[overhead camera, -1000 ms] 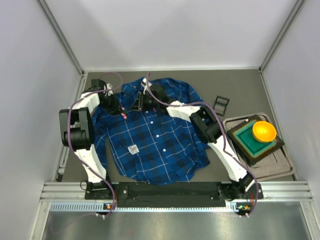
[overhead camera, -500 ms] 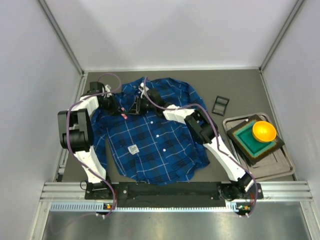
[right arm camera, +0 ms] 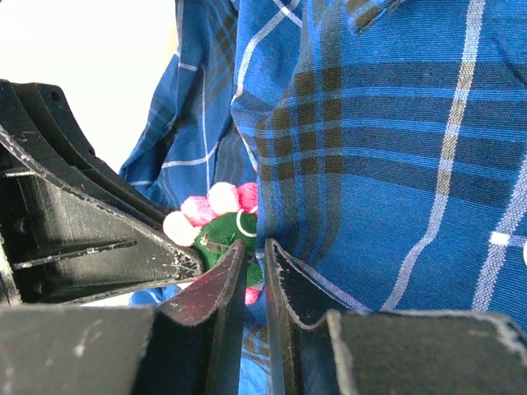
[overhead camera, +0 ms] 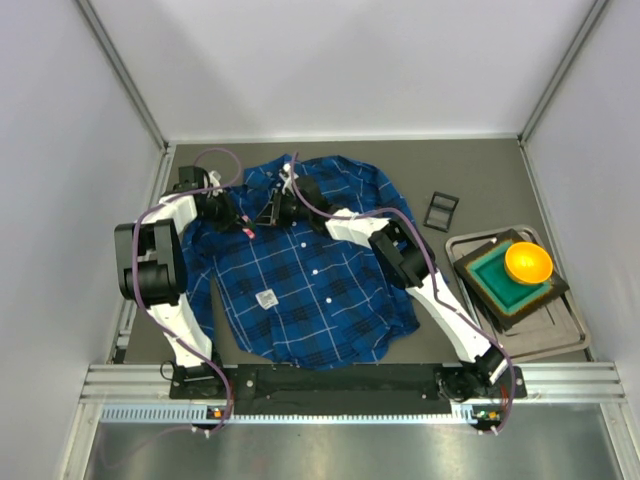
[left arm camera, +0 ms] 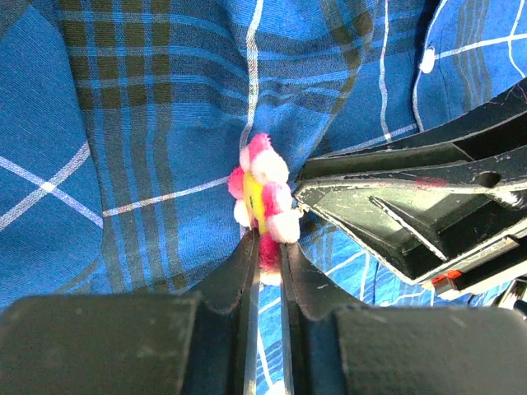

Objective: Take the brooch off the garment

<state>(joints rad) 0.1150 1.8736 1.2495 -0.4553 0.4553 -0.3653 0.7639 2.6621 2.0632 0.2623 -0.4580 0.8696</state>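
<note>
The garment [overhead camera: 310,270], a blue plaid shirt, lies flat in the middle of the table. The brooch [left arm camera: 262,191], pink and red beads round a yellow centre, sits on the shirt near the collar; it also shows in the top view [overhead camera: 248,231]. My left gripper [left arm camera: 268,247] is shut on the brooch's lower beads. My right gripper [right arm camera: 254,247] is nearly closed on a fold of the garment [right arm camera: 387,164] right beside the brooch's green back [right arm camera: 224,229]. The two grippers' fingertips almost touch around the brooch.
A white square tag [overhead camera: 266,298] lies on the shirt front. A small black frame [overhead camera: 441,210] lies to the right of the shirt. A grey tray [overhead camera: 560,335] at the right holds a green block with an orange bowl [overhead camera: 527,262].
My right gripper has moved only slightly left, closer to the left gripper at the brooch. My left arm has shifted only slightly.
</note>
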